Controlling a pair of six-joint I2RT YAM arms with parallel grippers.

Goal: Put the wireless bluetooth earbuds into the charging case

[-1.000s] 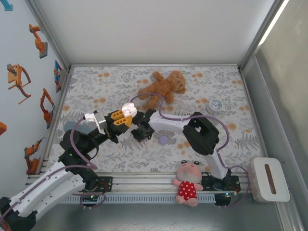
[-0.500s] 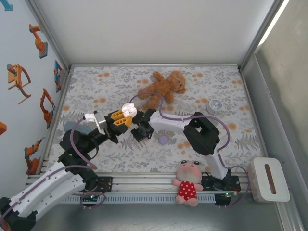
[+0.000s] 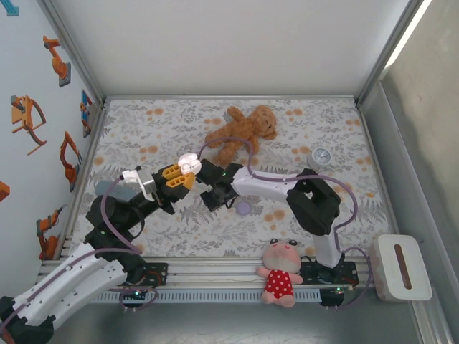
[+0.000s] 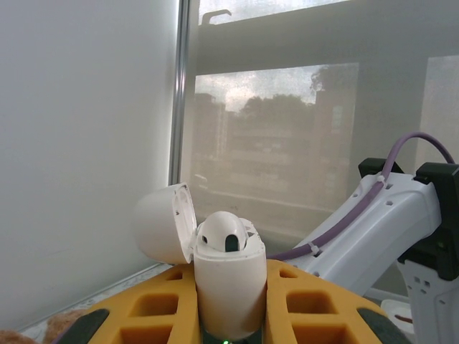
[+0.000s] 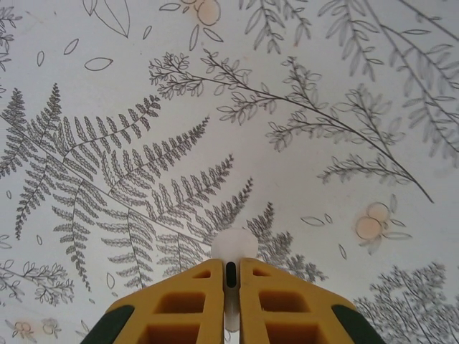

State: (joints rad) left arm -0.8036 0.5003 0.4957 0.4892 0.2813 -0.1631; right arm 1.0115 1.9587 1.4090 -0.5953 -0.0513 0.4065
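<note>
- The right arm has shifted over the last second: in the top view its elbow has swung out to the right and its forearm has shifted slightly away from the left arm's end.
- The right gripper (image 5: pixel 231 266) has finished closing. Its yellow fingers are pinched together on a small white earbud (image 5: pixel 234 244), whose rounded head pokes out past the tips.
- Below that earbud I see only the fern-print tablecloth (image 5: pixel 323 107). I cannot tell whether the bud is lifted clear of it.
- The left gripper (image 4: pixel 229 312) has barely moved. It is clamped tight on the body of the white charging case (image 4: pixel 226 279), holding it upright, above the cloth.
- The case's lid (image 4: pixel 163 223) is hinged open to the side, and another earbud (image 4: pixel 224 233) sits in the mouth, domed end up.
- In the top view the case (image 3: pixel 188 163) lies just beside the right arm's wrist, so the two are near.
- My reading: the pick of the remaining bud looks done. What is left is carrying it up to the open case.
- I cannot see the free socket from here, so lining up will need care.
- A purple disc (image 3: pixel 244 208) lies untouched on the cloth nearby.
</note>
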